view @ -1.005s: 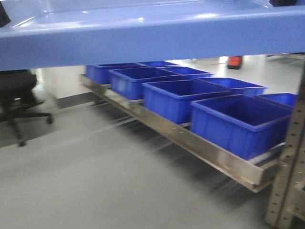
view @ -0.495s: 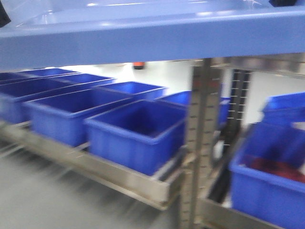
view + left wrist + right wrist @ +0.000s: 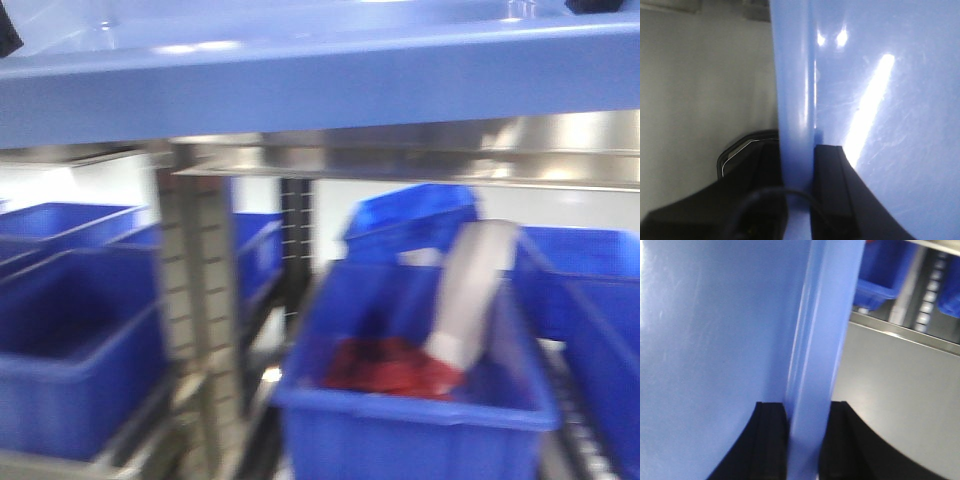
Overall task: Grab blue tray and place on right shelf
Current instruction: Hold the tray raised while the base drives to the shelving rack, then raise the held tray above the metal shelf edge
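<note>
Both jaws clamp blue tray (image 3: 300, 90) rims; tray level facing right shelf (image 3: 450, 150).

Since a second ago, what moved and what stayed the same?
The whole view swung right: the rack's blue bins and perforated upright slid leftward, and a bin holding something red came to the middle. Nothing was taken or let go. The blue tray stayed across the top, left pincer and right pincer clamped on its rim.

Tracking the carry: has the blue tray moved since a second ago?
Yes: rightward; the perforated upright has slid from right to left beneath the blue tray.
</note>
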